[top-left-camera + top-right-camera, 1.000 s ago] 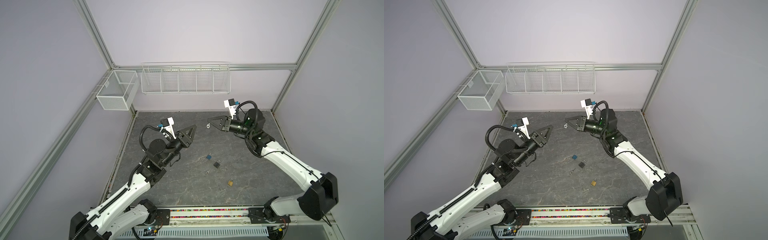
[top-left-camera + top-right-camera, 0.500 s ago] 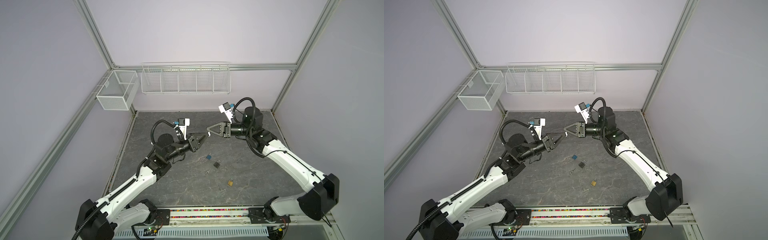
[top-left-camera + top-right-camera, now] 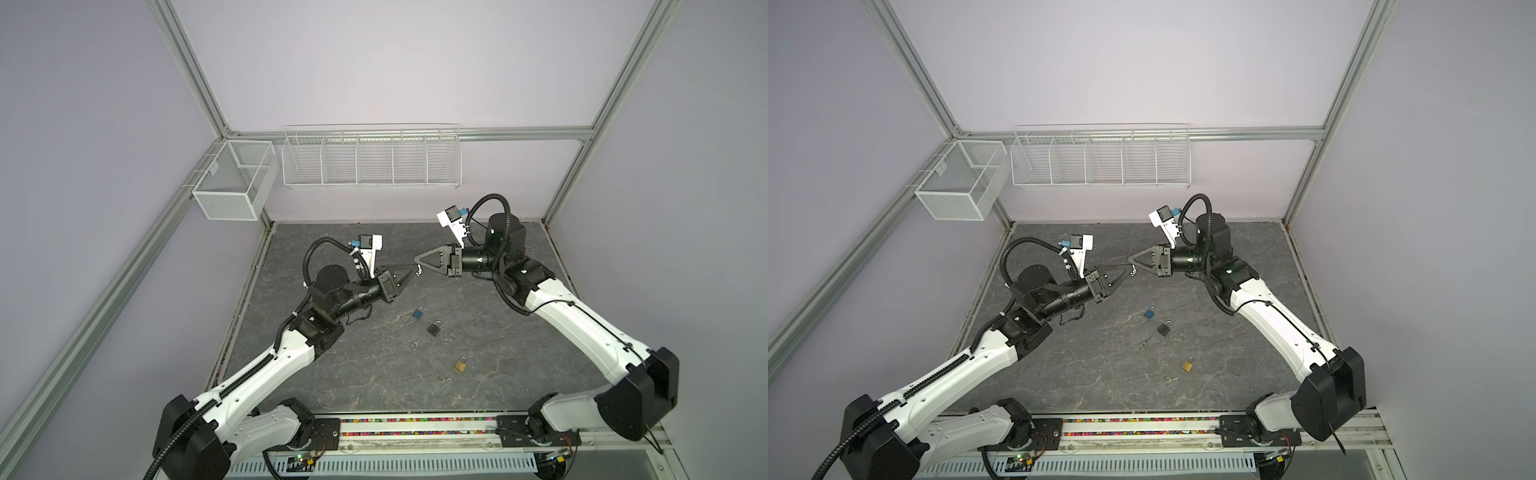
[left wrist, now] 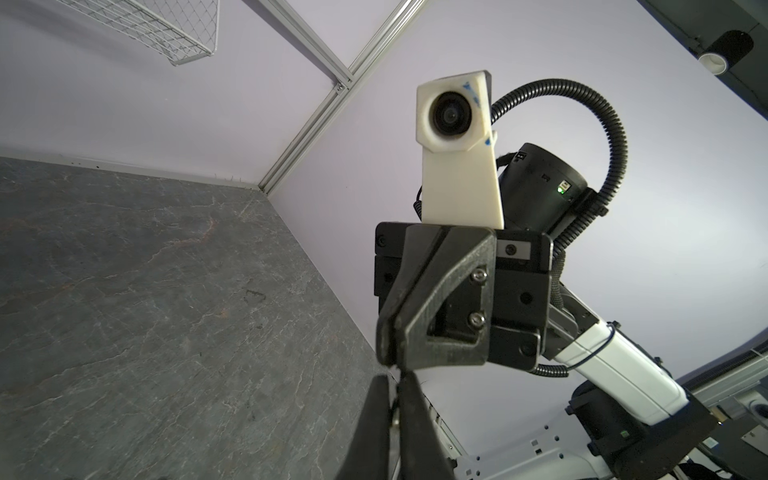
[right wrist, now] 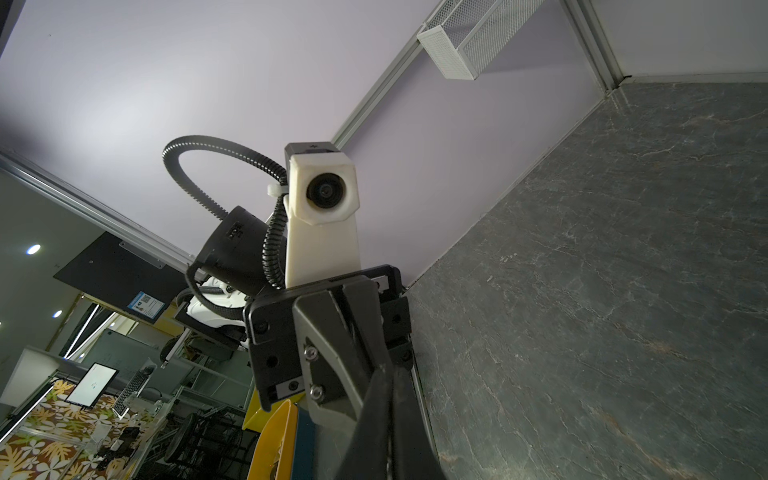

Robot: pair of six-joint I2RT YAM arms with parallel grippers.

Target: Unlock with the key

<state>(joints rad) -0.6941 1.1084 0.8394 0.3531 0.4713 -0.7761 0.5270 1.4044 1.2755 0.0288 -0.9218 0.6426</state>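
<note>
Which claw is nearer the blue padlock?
Left, narrowly. The left claw is raised just behind the blue padlock; the right claw, tip to tip with it, sits farther back.

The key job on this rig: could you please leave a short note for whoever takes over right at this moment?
Right gripper: shut, key dangling at its tip, in mid-air.
Left gripper: shut, tip beside the key; hold on it unclear.
Blue padlock, black padlock and brass padlock lie on the table, none held.
Done: key lifted. Left: insert key, unlock.

Padlocks lie on the table (rack on wall behind).
</note>
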